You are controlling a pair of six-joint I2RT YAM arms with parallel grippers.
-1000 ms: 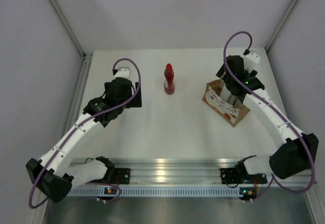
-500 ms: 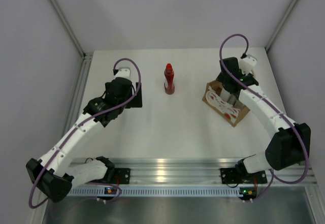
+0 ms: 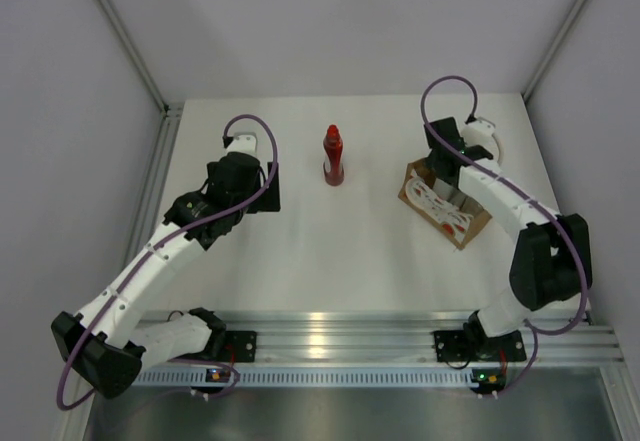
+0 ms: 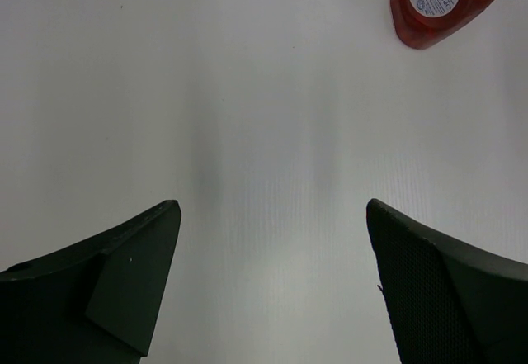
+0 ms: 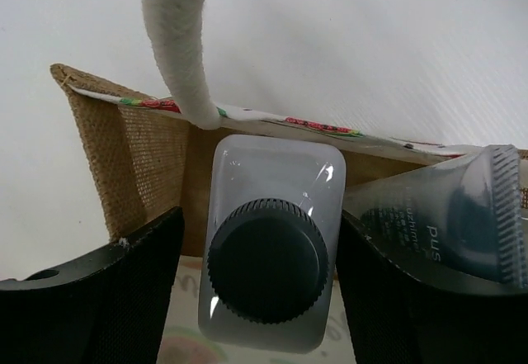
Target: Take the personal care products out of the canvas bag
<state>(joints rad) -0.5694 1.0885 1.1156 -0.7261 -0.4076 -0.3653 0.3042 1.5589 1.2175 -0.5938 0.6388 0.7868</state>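
The canvas bag (image 3: 452, 217) stands at the right of the table, tan weave (image 5: 147, 159) with a printed side. My right gripper (image 3: 447, 168) reaches down into its mouth. In the right wrist view the right gripper (image 5: 260, 225) has its fingers (image 5: 124, 298) closing on both sides of a pale translucent bottle with a dark ribbed cap (image 5: 276, 174). A grey tapered tube (image 5: 445, 215) leans in the bag just right of it. The red bottle (image 3: 333, 156) stands upright at mid-table, also at the top right (image 4: 445, 1) of the left wrist view. My left gripper (image 3: 266, 189) hangs open over bare table (image 4: 272, 215).
The bag's cream looped handle (image 5: 177, 42) arches over the opening just behind the translucent bottle. Grey walls and a metal frame enclose the white table (image 3: 330, 251). The aluminium rail (image 3: 330, 336) with both arm bases runs along the near edge.
The right arm came down over the bag and its jaws narrowed around the dark-capped bottle. The left arm and the red bottle stayed still.
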